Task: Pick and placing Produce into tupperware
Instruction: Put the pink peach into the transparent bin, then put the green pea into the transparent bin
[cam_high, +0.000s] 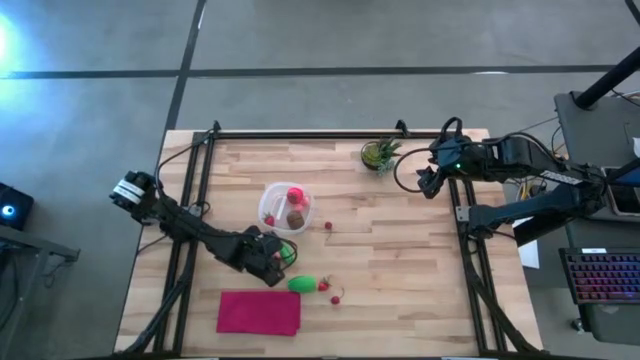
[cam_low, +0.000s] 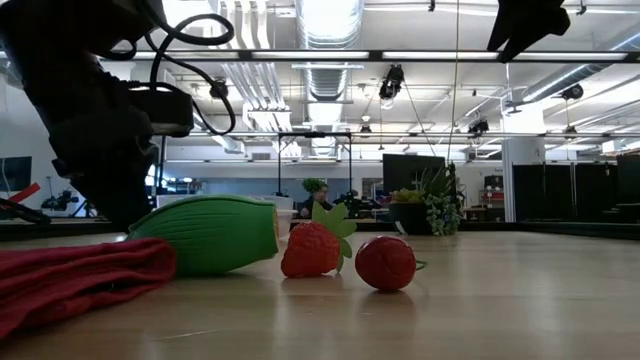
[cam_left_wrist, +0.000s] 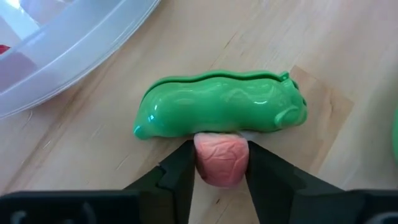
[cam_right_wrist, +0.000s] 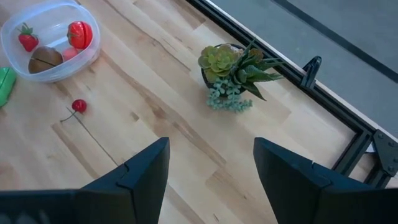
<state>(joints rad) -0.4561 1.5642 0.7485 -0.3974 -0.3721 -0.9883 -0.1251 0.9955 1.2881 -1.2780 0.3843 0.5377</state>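
So the left gripper (cam_left_wrist: 221, 163) sits low on the counter (cam_high: 400, 240), just beside the tupperware (cam_high: 271, 200), and it's clamped on a small pink fleshy-looking lump (cam_left_wrist: 221, 160) pinched between its two fingers. Right up against that lump, touching it, lies a green pea pod (cam_left_wrist: 221, 112) flat on the wood. My guess is the gripper went for the small piece because it's close to the tub's rim, so the carry over is short. Can't really say what the pink lump is supposed to be from the wrist view, could be a bit of produce or just a padded tip.

The tupperware already holds a strawberry (cam_right_wrist: 27, 37), a red-pink ball (cam_right_wrist: 81, 34) and a brown kiwi-like piece (cam_right_wrist: 45, 60), so the job looks roughly half done. Still loose on the counter: a cherry on its stem (cam_right_wrist: 78, 106) off to the tub's side, a fat green piece (cam_low: 210, 235), another strawberry (cam_low: 312, 250) and a red ball (cam_low: 386, 262) next to the magenta cloth (cam_high: 259, 312).

The right gripper (cam_right_wrist: 211, 174) hangs with its fingers spread near the potted succulent (cam_right_wrist: 235, 68), well apart from everything, just waiting.
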